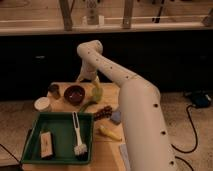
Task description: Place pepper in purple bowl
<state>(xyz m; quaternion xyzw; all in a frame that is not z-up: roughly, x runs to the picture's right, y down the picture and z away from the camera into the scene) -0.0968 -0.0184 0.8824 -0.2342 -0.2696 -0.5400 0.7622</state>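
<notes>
The purple bowl (75, 94) sits at the back of the small wooden table (107, 150), dark inside. A green pepper (88, 106) lies just right of and in front of it, touching or nearly touching its rim. My gripper (95, 90) hangs from the white arm (130, 95) right of the bowl, low over the table above the pepper's far end. A pale green shape (98, 93) sits at the gripper; I cannot tell whether it is held.
A small dark can (54, 90) and a round white container (42, 104) stand left of the bowl. A green tray (35, 145) in front holds a brush (78, 136) and a tan block (46, 143). A dark reddish item (104, 112), a blue item (116, 117) and a yellow item (109, 132) lie to the right.
</notes>
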